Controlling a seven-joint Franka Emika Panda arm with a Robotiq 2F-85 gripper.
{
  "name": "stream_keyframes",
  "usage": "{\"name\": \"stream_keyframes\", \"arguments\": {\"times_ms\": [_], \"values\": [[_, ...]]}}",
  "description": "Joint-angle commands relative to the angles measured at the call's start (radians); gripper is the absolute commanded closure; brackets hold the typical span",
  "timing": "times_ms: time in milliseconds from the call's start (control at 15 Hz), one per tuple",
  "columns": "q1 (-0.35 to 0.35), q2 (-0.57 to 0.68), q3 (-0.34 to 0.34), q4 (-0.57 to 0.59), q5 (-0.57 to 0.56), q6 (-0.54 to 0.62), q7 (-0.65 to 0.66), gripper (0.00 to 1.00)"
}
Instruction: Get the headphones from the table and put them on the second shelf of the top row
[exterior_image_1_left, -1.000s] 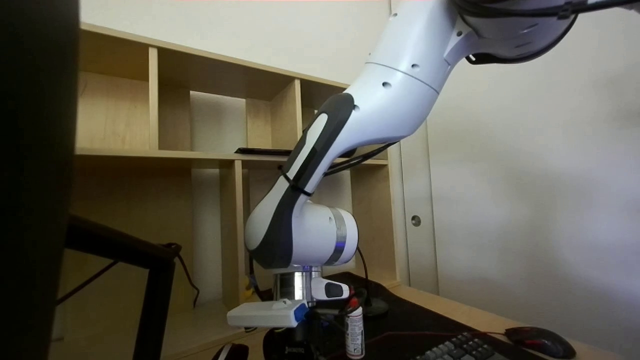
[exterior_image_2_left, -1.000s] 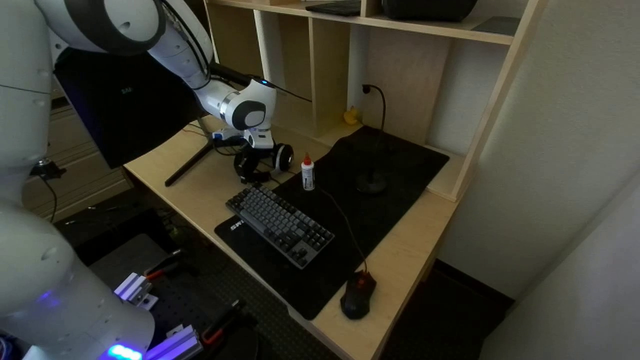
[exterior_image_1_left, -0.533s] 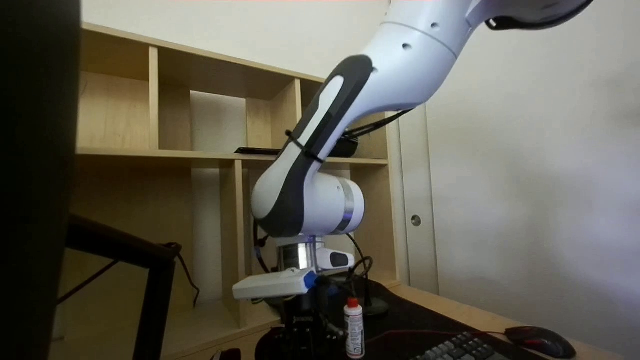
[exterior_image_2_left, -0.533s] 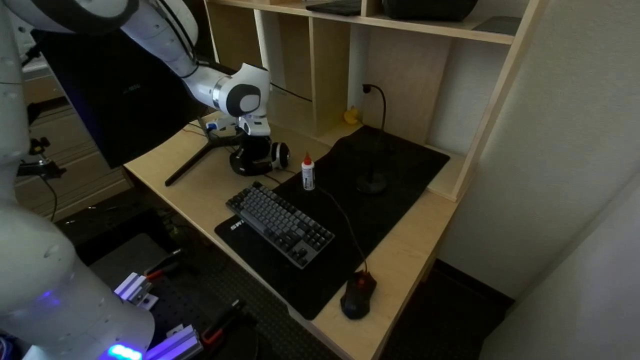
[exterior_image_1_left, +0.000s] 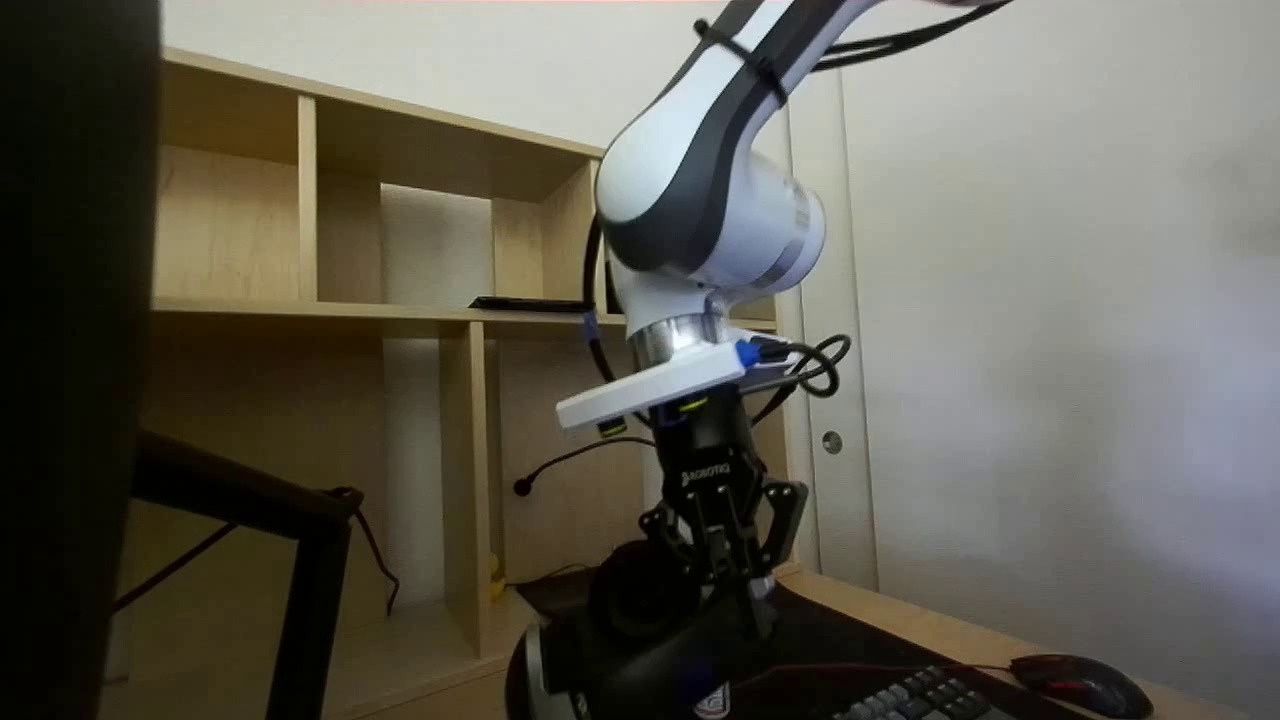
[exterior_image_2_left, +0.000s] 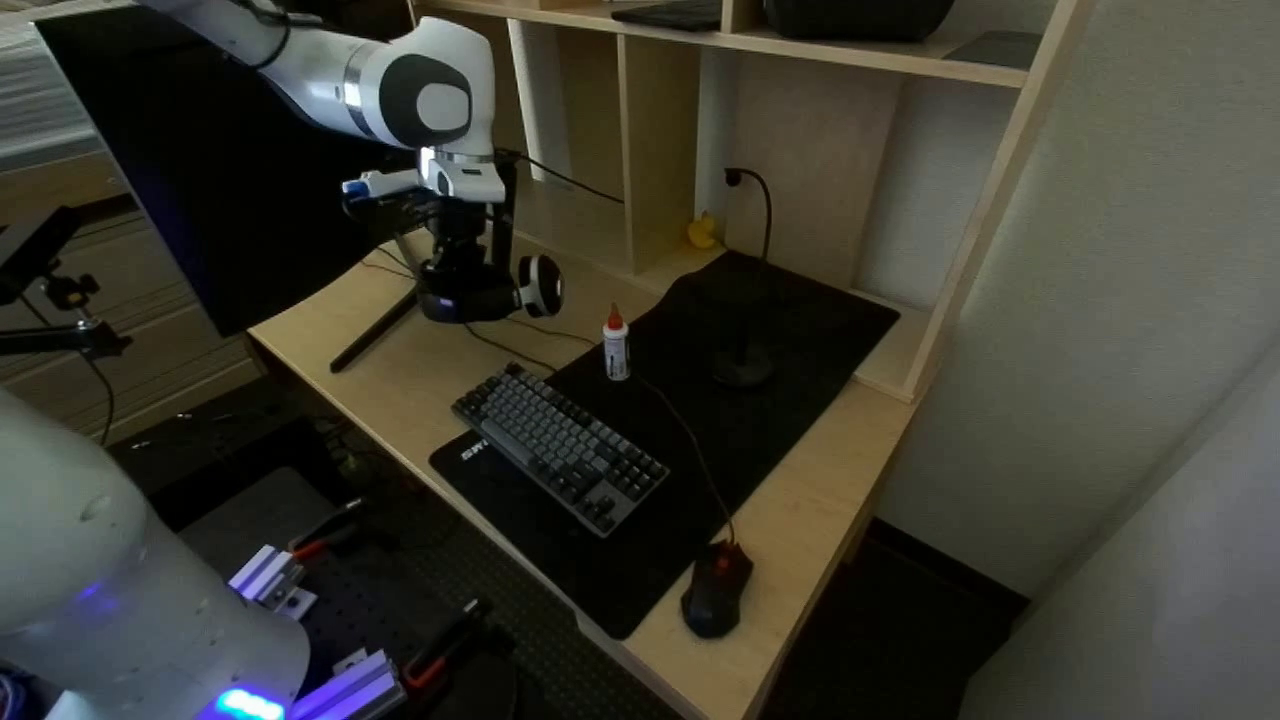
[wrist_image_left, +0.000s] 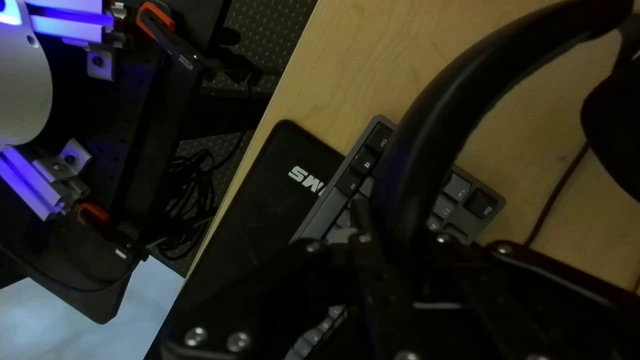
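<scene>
My gripper (exterior_image_1_left: 745, 600) is shut on the headband of the black headphones (exterior_image_1_left: 640, 680) and holds them above the table (exterior_image_2_left: 815, 470). In an exterior view the gripper (exterior_image_2_left: 458, 275) points down, with a round earcup of the headphones (exterior_image_2_left: 543, 286) to its right. In the wrist view the headband (wrist_image_left: 440, 115) rises from between the fingers (wrist_image_left: 395, 240), and part of an earcup shows at the right edge. The second shelf of the top row (exterior_image_1_left: 515, 245) is the middle upper cubby, left of and higher than the gripper; a flat black item (exterior_image_1_left: 525, 303) lies at its right front.
A white bottle with a red cap (exterior_image_2_left: 616, 345), a keyboard (exterior_image_2_left: 560, 445), a mouse (exterior_image_2_left: 717, 590) and a gooseneck stand (exterior_image_2_left: 745, 365) are on the table. A large monitor (exterior_image_2_left: 230, 190) stands beside the arm. A black box-like device (exterior_image_2_left: 855, 15) sits in the right upper cubby.
The arm has risen, and the gripper has lifted the headphones off the table. In an exterior view they moved up and left; the wooden top and a cable now show beneath them.
</scene>
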Motion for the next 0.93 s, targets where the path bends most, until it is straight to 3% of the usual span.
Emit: {"name": "stream_keyframes", "arguments": {"times_ms": [0, 200, 267, 400, 467, 867], "values": [[-0.063, -0.254, 0.001, -0.142, 0.060, 0.050, -0.064, 0.96], [-0.087, -0.379, 0.011, -0.204, 0.094, -0.009, -0.151, 0.96], [-0.103, -0.285, 0.029, -0.132, 0.080, -0.004, -0.098, 0.84], [-0.109, -0.355, 0.033, -0.180, 0.085, -0.014, -0.126, 0.84], [-0.109, -0.348, 0.042, -0.176, 0.082, -0.004, -0.113, 0.96], [-0.104, -0.426, 0.050, 0.030, 0.236, -0.032, -0.015, 0.96]]}}
